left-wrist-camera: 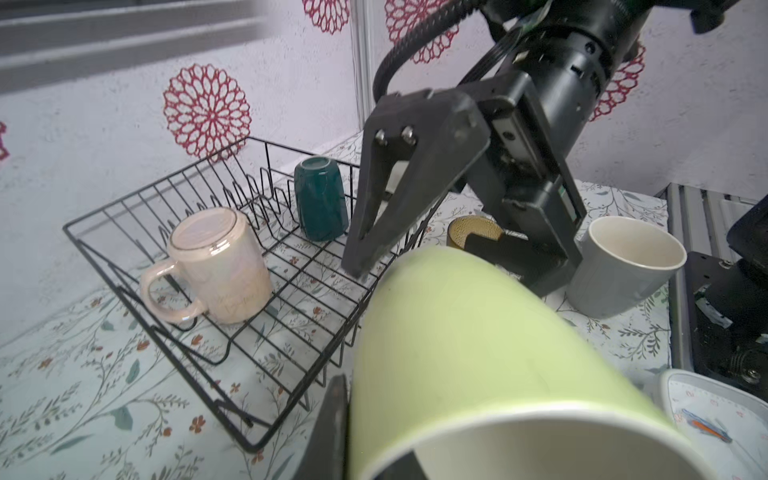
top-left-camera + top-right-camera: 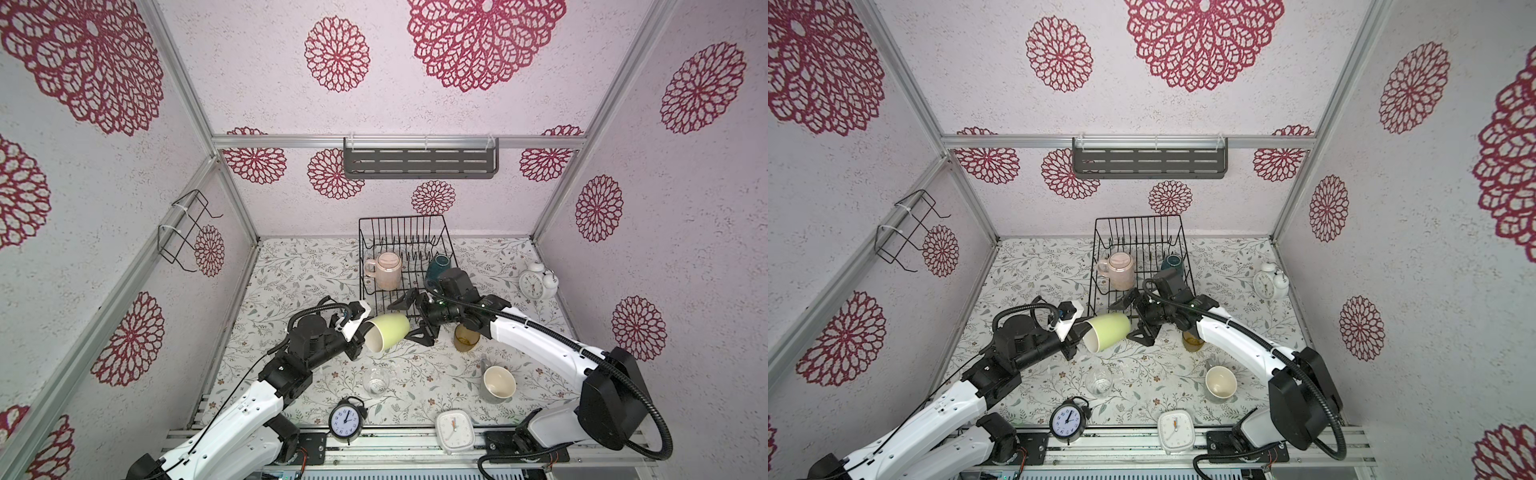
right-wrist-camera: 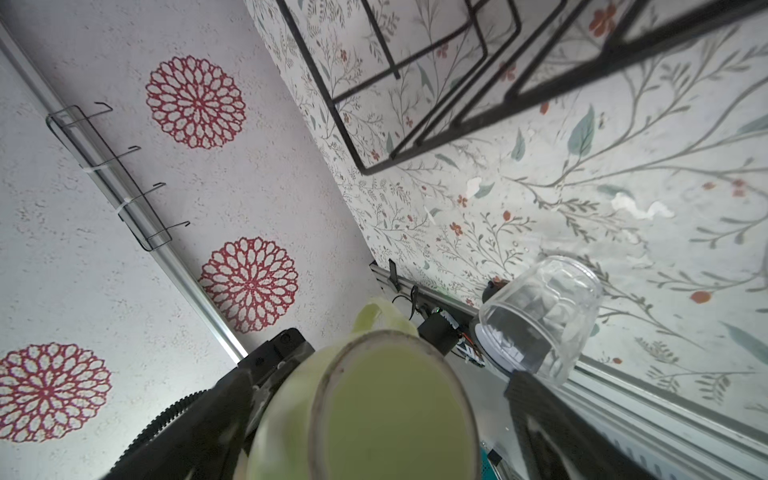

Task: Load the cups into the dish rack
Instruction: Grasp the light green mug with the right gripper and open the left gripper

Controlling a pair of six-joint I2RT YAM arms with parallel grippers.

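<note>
Top views both show the left gripper clamped on the rim of the yellow-green ceramic mug, which is tipped on its side right by the near edge of the big black wire dish rack. Right gripper is spread wide open around the mug's base, not gripping anything. Upside-down pale pink mug and dark teal mug sit in the rack.
</note>
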